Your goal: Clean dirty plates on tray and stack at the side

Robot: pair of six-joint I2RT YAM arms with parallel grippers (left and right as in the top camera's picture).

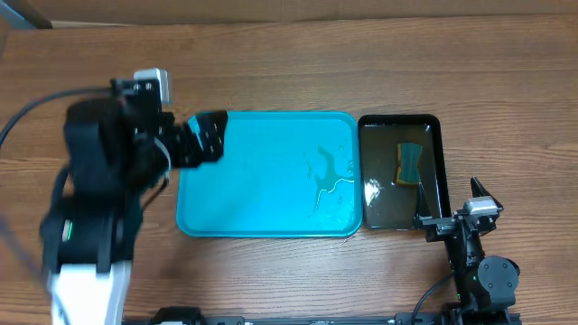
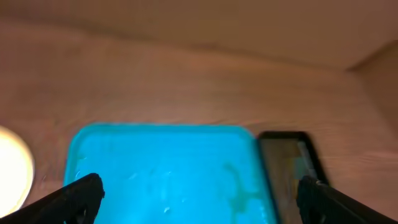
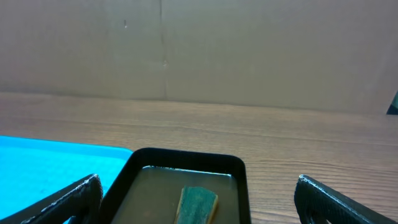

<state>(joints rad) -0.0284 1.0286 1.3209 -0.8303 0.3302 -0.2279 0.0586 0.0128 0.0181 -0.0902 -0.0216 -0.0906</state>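
Currently my left hand (image 1: pixel 215 138) hovers wide open over the tray's (image 1: pixel 262 212) far-left corner; my right hand (image 3: pixel 199 196), equally wide, is at the black tray's (image 1: pixel 433 122) near end.

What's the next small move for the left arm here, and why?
Probably draw the left gripper back and down toward the near-left side of the table: its jaws are open and empty, the tray shows only a puddle, no plates, and the sponge lies in the black tray.
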